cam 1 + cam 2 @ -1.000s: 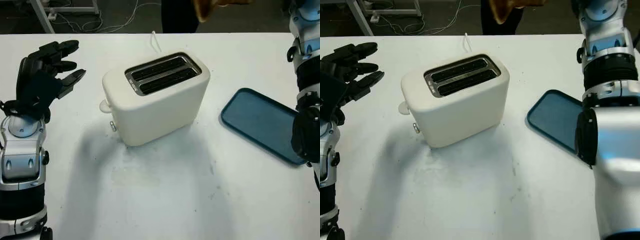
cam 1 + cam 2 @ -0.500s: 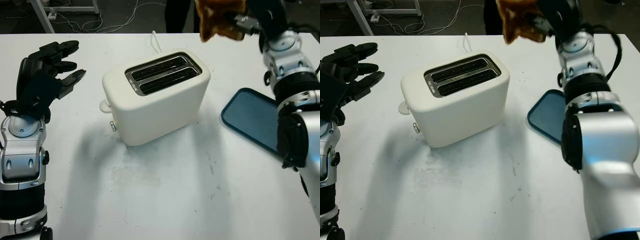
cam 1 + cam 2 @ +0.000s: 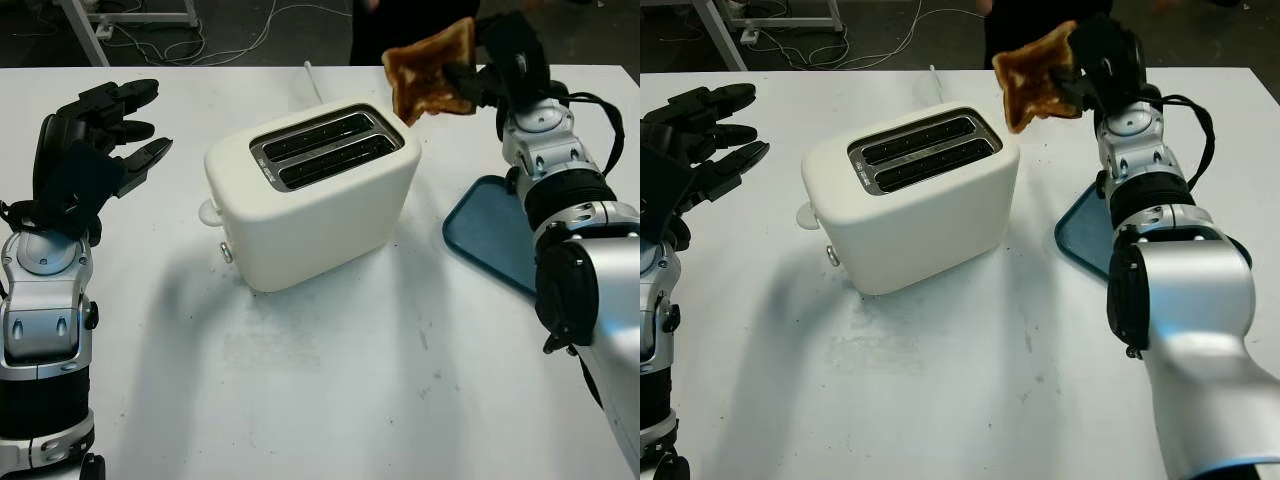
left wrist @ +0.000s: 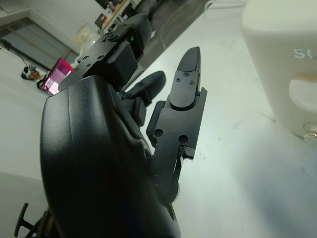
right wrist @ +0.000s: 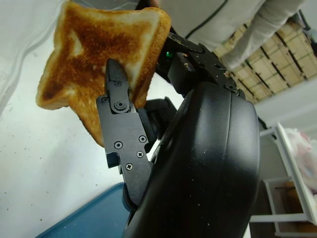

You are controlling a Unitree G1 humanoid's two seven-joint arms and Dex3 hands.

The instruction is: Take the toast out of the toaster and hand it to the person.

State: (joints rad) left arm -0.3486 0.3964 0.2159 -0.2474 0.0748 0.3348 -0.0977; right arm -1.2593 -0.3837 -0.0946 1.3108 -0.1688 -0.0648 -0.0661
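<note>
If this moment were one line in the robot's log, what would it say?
right hand: holds toast in air beyond toaster | toaster slots: empty | left hand: open, left of toaster | handover: not yet done

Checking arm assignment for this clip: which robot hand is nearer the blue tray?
Right. The right robot hand, shut on the toast, is raised just beyond the blue tray; the left robot hand is open across the toaster.

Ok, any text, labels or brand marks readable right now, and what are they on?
"S...": raised lettering on the side of the toaster, cut off at the picture's edge in the left wrist view, so the rest cannot be read.
Toast, held up by the right hand: no text.
Blue tray: no text.
Left hand, open at the table's left: no readable marks.
</note>
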